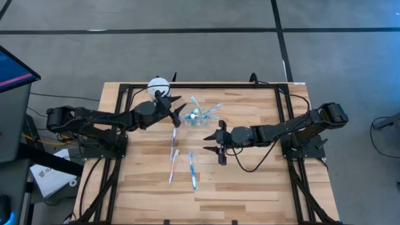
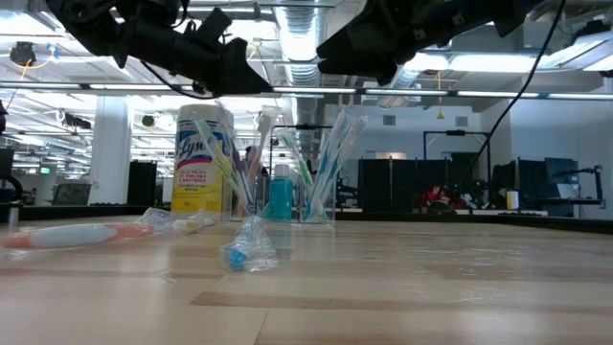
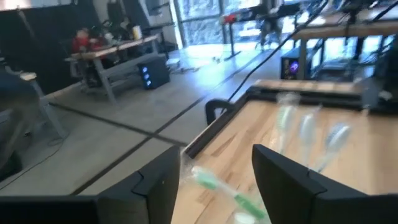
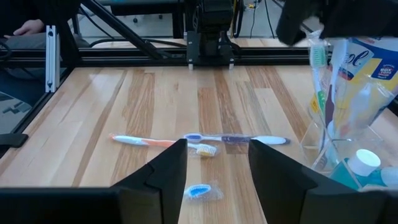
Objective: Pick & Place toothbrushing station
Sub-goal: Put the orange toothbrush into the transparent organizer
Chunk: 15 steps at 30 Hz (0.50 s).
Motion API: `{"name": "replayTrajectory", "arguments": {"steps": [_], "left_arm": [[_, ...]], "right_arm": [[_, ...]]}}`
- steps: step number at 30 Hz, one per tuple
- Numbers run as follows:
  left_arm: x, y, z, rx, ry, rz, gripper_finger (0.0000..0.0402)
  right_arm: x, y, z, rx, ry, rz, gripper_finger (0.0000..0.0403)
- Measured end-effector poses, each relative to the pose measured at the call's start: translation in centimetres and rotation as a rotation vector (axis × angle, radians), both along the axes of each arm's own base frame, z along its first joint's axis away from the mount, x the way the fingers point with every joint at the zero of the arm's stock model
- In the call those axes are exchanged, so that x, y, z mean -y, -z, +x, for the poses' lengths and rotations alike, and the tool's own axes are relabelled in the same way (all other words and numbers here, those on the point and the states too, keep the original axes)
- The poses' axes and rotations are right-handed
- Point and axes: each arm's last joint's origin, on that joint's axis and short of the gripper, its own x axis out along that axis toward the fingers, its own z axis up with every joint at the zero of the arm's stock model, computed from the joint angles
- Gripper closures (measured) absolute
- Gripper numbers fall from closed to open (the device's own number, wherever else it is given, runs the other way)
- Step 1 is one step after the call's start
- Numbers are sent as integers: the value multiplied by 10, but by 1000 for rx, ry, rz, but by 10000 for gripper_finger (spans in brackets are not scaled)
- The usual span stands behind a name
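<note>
The clear plastic cup (image 1: 201,116) stands at the far middle of the table and holds several toothbrushes and the blue tube with a white cap (image 4: 362,165). My left gripper (image 1: 177,110) is open just left of the cup, above the brush tops (image 2: 251,84). A green toothbrush (image 3: 219,185) shows blurred between its fingers. My right gripper (image 1: 211,149) is open and empty, raised above the table (image 4: 217,180). Below it lies a wrapped blue toothbrush (image 4: 200,191). An orange and white toothbrush (image 4: 142,140) and a blue and white toothbrush (image 4: 239,139) lie end to end beyond it.
A yellow canister with a white lid (image 1: 158,85) stands at the far edge, behind my left gripper; it also shows in the low view (image 2: 204,158). A black metal frame (image 1: 119,125) runs along the table's sides. Bare wood lies toward the near edge.
</note>
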Motion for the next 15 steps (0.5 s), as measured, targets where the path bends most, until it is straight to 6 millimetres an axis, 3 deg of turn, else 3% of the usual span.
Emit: {"name": "replayTrajectory", "arguments": {"steps": [9,15], "left_arm": [[9,-14,-5,108,253,-88,210],[22,-10,-2,88,412,-167,211]], "right_arm": [[0,2,-1,-21,0,-3,239],[0,2,-1,-24,0,-4,238]]}}
